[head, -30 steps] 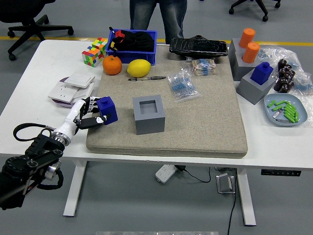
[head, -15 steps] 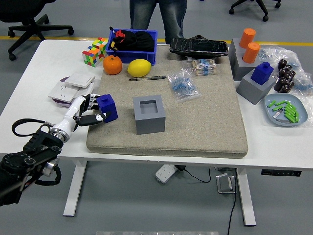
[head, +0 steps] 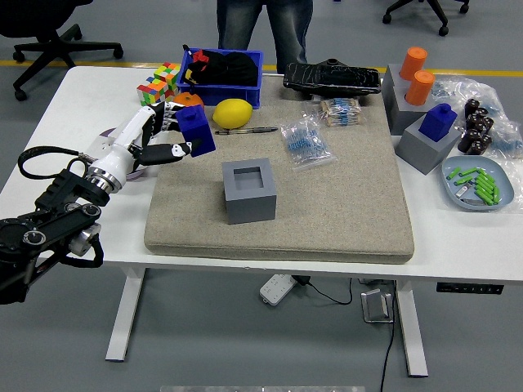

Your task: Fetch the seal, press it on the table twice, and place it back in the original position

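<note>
My left hand [head: 166, 139] is shut on a blue seal [head: 197, 128] and holds it lifted above the left side of the beige mat [head: 343, 204], in front of the orange [head: 181, 99]. A grey square holder [head: 249, 190] with an empty recess stands on the mat to the right of the hand. My right hand is out of sight.
Behind the hand are a Rubik's cube [head: 158, 82], a lemon [head: 232, 112], a pen [head: 245, 130] and a blue bin [head: 221, 76]. A second blue seal [head: 440, 120] sits in its grey holder at right, near orange cylinders [head: 417, 75]. A person [head: 263, 23] stands at the far side.
My left hand has risen and moved up and to the right with the blue seal, from low at the mat's left edge to in front of the orange.
</note>
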